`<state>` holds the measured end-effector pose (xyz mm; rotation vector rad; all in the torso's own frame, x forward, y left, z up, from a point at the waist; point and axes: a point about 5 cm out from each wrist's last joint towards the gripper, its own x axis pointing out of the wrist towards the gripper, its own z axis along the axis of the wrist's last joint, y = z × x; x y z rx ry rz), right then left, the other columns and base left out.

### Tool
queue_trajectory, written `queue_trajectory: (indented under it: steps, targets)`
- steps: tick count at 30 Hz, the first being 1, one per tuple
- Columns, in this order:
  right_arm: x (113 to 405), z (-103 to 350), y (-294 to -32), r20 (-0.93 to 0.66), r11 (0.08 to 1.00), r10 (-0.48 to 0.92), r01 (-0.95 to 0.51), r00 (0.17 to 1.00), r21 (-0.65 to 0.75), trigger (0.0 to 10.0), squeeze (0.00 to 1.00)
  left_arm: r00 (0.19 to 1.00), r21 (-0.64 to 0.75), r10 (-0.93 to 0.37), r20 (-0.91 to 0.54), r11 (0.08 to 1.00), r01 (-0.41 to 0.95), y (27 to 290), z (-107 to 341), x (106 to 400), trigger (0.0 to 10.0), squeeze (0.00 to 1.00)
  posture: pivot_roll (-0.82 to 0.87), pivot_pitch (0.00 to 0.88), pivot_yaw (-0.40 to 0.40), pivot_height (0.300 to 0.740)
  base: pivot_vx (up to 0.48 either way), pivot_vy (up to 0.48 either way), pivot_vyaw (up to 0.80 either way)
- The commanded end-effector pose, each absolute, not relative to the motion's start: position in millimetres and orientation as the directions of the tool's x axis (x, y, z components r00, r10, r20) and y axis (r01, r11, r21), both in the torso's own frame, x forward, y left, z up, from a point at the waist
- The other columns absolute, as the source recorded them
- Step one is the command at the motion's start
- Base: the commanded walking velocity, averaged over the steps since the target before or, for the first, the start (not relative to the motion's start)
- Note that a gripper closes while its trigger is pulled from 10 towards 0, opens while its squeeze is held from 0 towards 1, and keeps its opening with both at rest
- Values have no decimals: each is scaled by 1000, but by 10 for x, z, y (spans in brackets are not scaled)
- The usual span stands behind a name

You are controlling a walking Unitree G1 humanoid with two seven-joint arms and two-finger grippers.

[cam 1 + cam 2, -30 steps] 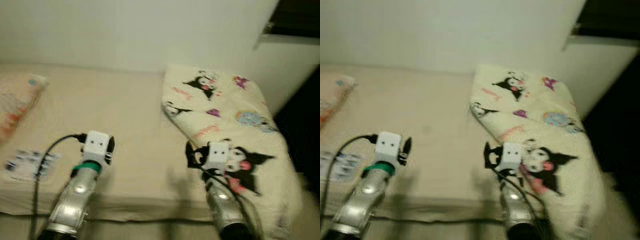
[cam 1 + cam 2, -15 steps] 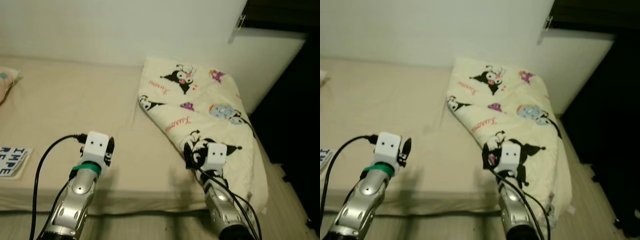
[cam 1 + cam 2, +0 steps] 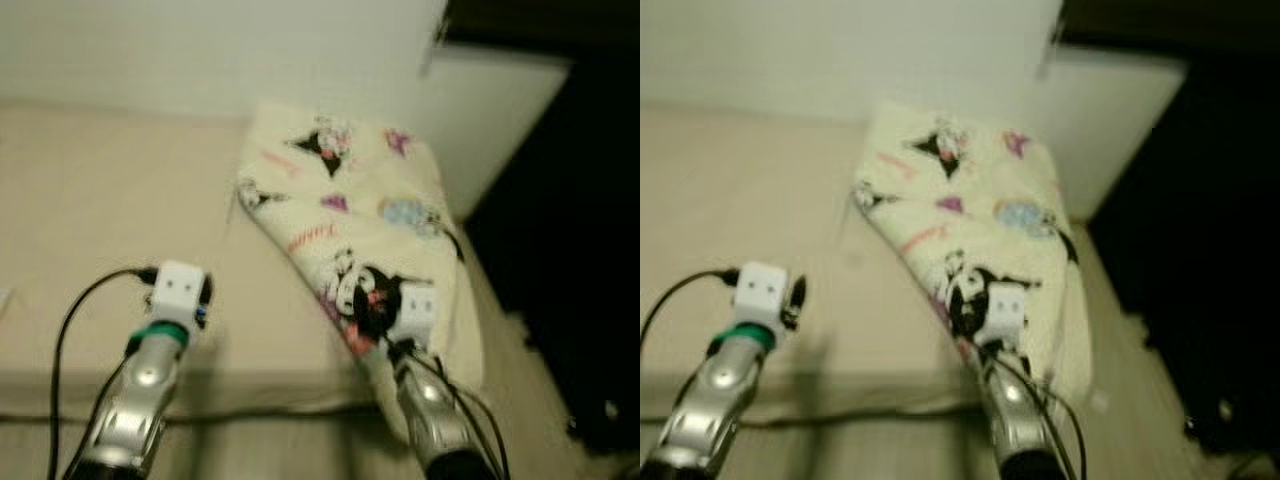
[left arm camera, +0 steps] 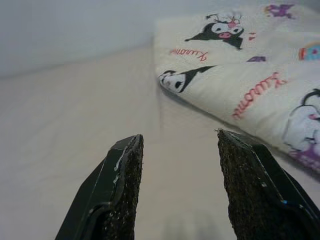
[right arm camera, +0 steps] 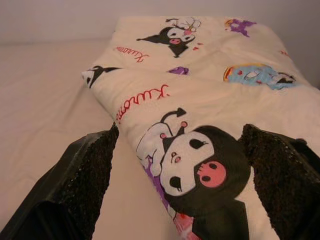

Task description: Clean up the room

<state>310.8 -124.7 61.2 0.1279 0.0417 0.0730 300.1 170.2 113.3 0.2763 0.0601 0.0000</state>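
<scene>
With its two black fingers spread wide and nothing between them, the right gripper (image 5: 180,175) hovers high over the near end of the printed blanket (image 3: 360,230), its pads (image 5: 85,175) flanking a black-and-white cartoon figure on the cloth without touching it. Seen from the head, the right arm (image 3: 430,420) rises from the lower edge of the frame to just in front of the blanket's near corner. The left gripper (image 4: 177,190) is likewise open and empty, held above bare sheet beside the blanket's folded edge, its arm (image 3: 135,400) trailing a black cable (image 3: 70,330).

The blanket lies bunched in a thick folded mass along the right side of the bed (image 3: 110,220), its far end against the white wall (image 3: 200,50) and its near end drooping over the mattress edge toward the floor (image 3: 520,400). To the right the room falls into darkness.

Handling, as judged: the blanket looks soft, plush and limp, fairly light but bulky, so it should sag and unfold wherever unsupported. It is not fragile, and its nap should resist slipping. The rolled edge facing the open sheet, or the hanging near corner, offers a gatherable thickness. A pinch through several layers there would likely hold better than a pinch on the flat top.
</scene>
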Motion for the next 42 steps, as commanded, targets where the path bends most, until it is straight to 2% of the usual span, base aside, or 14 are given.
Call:
queue_trajectory:
  steps: [1,4,10,26,28,29,30,31,42]
  targets:
    - [3070,540,-1292,-67,991,64,-56,996,124,10000,0,995,275,12,-98,961,15,1705,1029,2950,10000,0,122,11,-9,740,0,-379,0]
    - [3069,538,-1294,-68,991,64,-55,996,124,10000,0,995,271,13,-98,962,14,1705,1030,2953,10000,0,122,12,-9,740,0,-338,0]
    - [3067,539,-1296,-68,991,61,-52,996,124,10000,0,995,234,26,-93,972,-4,1712,1031,2955,10000,0,120,15,-8,740,0,0,0]
    - [3064,535,-1292,-70,991,60,-51,996,127,10000,0,995,236,15,-97,972,8,1701,1018,2954,10000,0,117,17,-7,740,0,0,0]
    - [3066,537,-1287,-69,990,62,-52,996,135,10000,0,993,237,-19,-117,970,46,1677,981,2945,10000,0,118,19,-8,740,0,0,0]
    - [3071,544,-1290,-67,989,63,-53,996,141,10000,0,983,340,-132,-129,925,169,1605,922,2903,10000,0,118,19,-8,740,0,0,0]
    - [3071,544,-1290,-67,989,63,-53,996,141,10000,0,983,340,-132,-129,925,169,1605,922,2903,10000,0,118,19,-8,740,0,0,0]
    - [3075,548,-1295,-67,988,63,-53,996,142,10000,0,971,416,-194,-140,879,235,1570,880,2868,10000,0,118,19,-8,740,0,0,0]
    - [3092,568,-1352,-62,990,47,-38,997,136,10000,0,968,420,-201,-148,874,246,1542,842,2838,10000,0,118,26,-11,705,0,0,0]
